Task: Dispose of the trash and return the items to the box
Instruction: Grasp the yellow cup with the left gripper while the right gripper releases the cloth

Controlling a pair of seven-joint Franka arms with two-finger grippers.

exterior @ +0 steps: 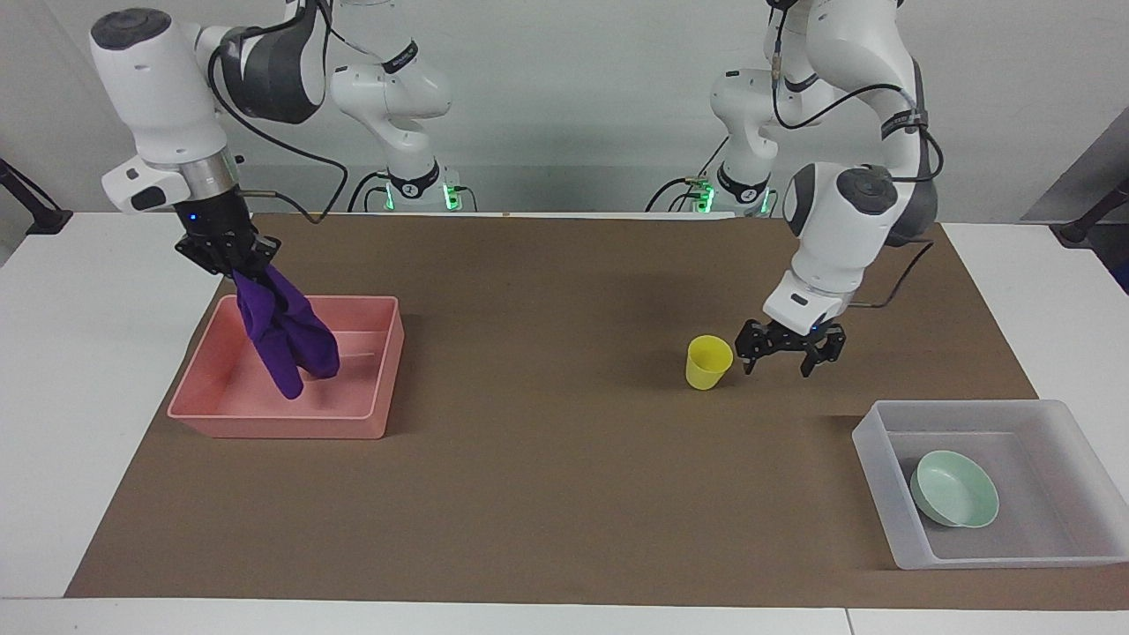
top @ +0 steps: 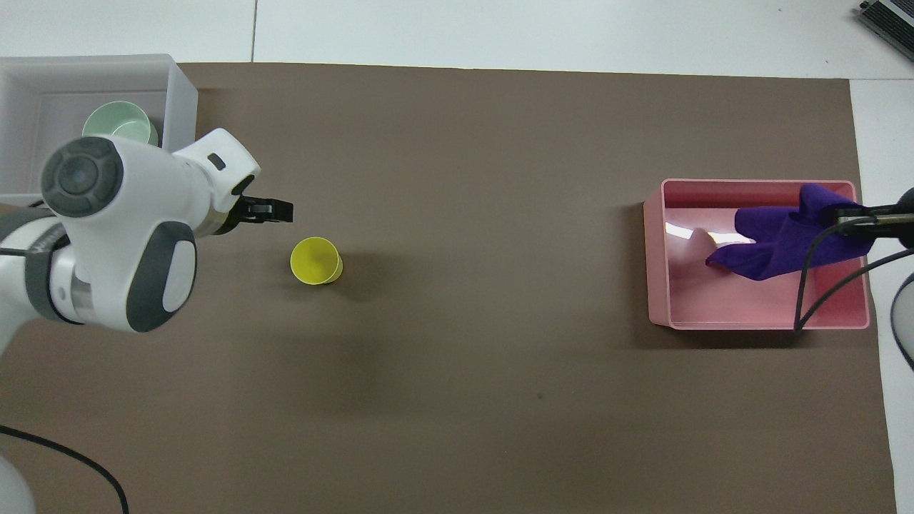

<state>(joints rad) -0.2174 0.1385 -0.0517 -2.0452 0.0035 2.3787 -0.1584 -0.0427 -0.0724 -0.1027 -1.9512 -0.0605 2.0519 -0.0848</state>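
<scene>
The purple cloth (exterior: 287,339) hangs from my right gripper (exterior: 231,262), which is shut on its top above the pink tray (exterior: 282,428). The cloth's lower end dangles inside the tray; it also shows in the overhead view (top: 775,239). The yellow cup (exterior: 708,362) stands upright on the brown mat. My left gripper (exterior: 781,350) is open and empty, higher than the cup and off to the side toward the left arm's end, apart from it. The mint-green bowl (exterior: 955,488) lies in the clear box (exterior: 875,481). In the overhead view the cup (top: 315,260) sits just past the left gripper (top: 275,210).
The pink tray (top: 757,325) stands at the right arm's end of the mat and the clear box (top: 182,93) at the left arm's end. The brown mat (exterior: 547,494) covers the table's middle. The left arm's bulk hides part of the box from above.
</scene>
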